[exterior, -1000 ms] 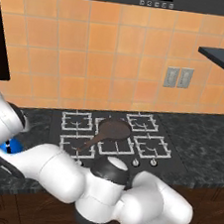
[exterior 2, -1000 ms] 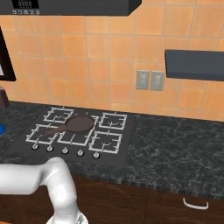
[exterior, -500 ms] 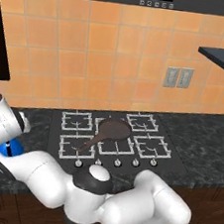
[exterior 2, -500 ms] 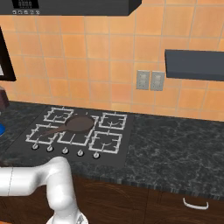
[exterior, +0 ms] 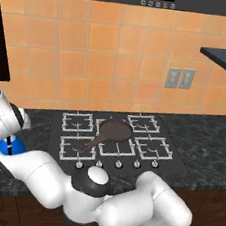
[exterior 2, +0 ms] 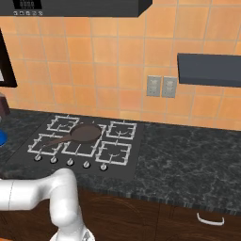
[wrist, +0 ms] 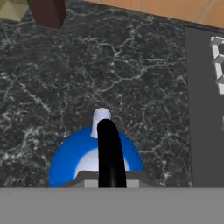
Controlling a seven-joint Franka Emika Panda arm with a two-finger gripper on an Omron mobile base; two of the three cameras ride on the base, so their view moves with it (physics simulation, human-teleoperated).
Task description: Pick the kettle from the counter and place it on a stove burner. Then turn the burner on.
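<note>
Left of the black cooktop [exterior: 121,141], on the dark counter [wrist: 109,70], stands the blue kettle [wrist: 74,155]. The tool has closed on its thin black handle [wrist: 110,153]. Risks, as judged: the arched handle may pivot or slip, tilting the kettle in the lift; the frying pan [exterior: 113,131] crowds nearby burner grates [exterior: 75,147].

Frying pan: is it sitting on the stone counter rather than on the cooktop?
No. The frying pan rests on the cooktop grates, among the burners.
</note>
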